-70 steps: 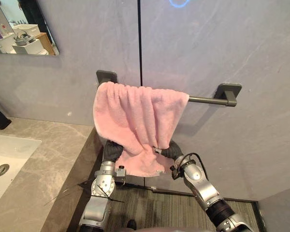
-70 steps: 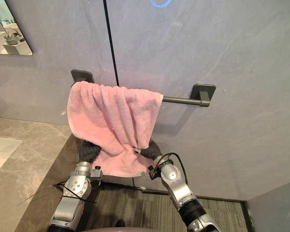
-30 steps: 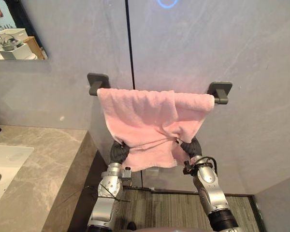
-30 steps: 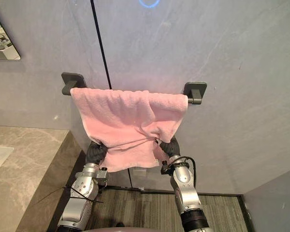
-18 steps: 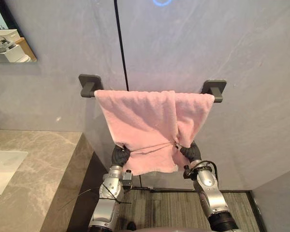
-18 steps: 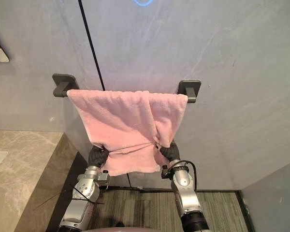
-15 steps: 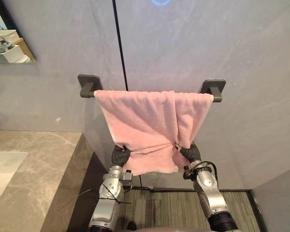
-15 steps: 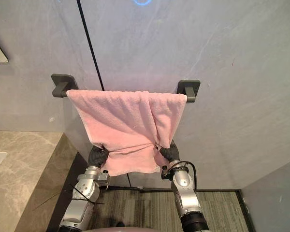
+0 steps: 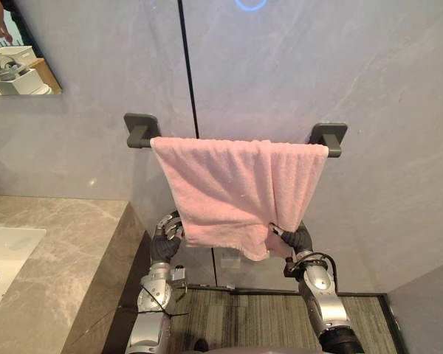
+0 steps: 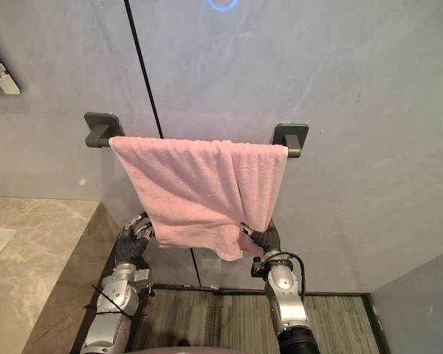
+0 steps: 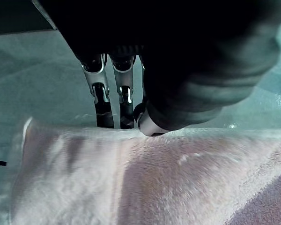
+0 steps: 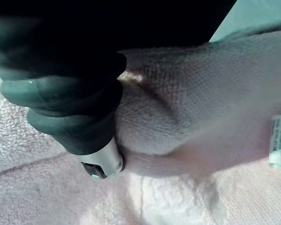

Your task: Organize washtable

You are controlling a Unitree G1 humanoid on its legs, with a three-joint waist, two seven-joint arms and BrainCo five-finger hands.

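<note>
the pink towel [image 9: 236, 188] is spread on the bar [image 9: 328, 137] at frame centre; the left hand [image 9: 165, 234] is held open beside it; the right hand [image 9: 295, 240] is clamped on its lower corner, not yet released.

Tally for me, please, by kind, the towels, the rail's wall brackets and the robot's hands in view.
pink towel: 1
rail brackets: 2
left hand and right hand: 2
Total: 5
</note>
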